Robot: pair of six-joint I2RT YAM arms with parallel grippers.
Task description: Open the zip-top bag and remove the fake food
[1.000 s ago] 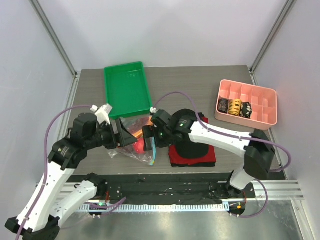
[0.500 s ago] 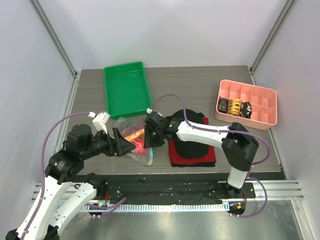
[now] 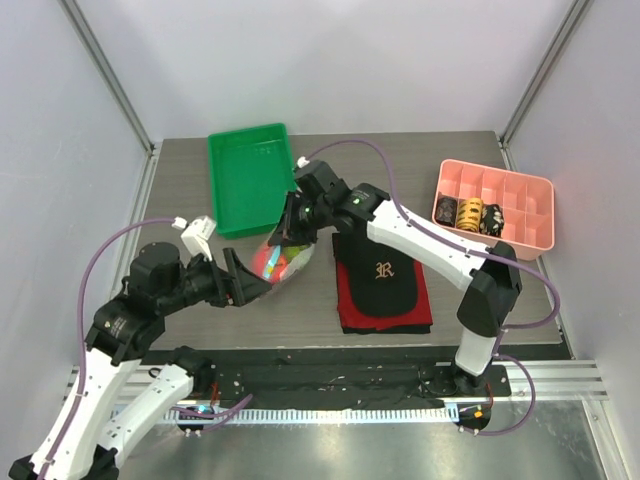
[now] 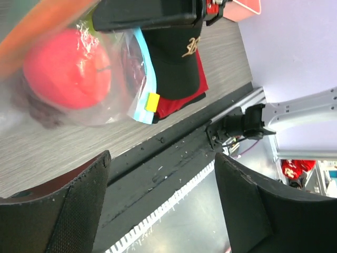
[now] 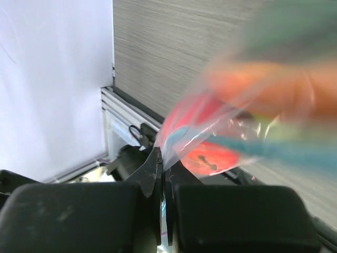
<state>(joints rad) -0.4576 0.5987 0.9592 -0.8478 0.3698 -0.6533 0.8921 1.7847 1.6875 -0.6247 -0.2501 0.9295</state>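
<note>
The right gripper [image 3: 289, 228] has its jaws pressed together on a thin fold of the zip-top bag [image 3: 285, 262]. Its own wrist view shows clear film pinched in the slit between the fingers, with the bulk of the bag bulging out beyond the fingertips. From that pinch the bag trails away toward the left gripper [image 3: 248, 280], so its long axis runs roughly from one pair of jaws to the other.

The left gripper's jaws stand wide apart and hold nothing. The bag's lower end lies just ahead of them and a little to one side. The fake food [image 4: 67, 75], mostly a red apple pressed against the plastic, fills the part of the bag nearest those fingers.

The light blue zip strip [image 4: 144, 71] runs along the far edge of the bag from the left jaws, on the side toward the black cap [image 3: 384, 279]. Its upper end runs into the right gripper's closed fingers. The left gripper is the free one, so the coming move probably turns on getting past the bulge of food to reach the strip.

A second ago the right jaws were wide open over the bag. They have since shut, and the arm has swung up and away toward the green tray [image 3: 250, 180], drawing the bag with it and uncovering the cap. The left gripper has stayed open and eased back slightly.
</note>
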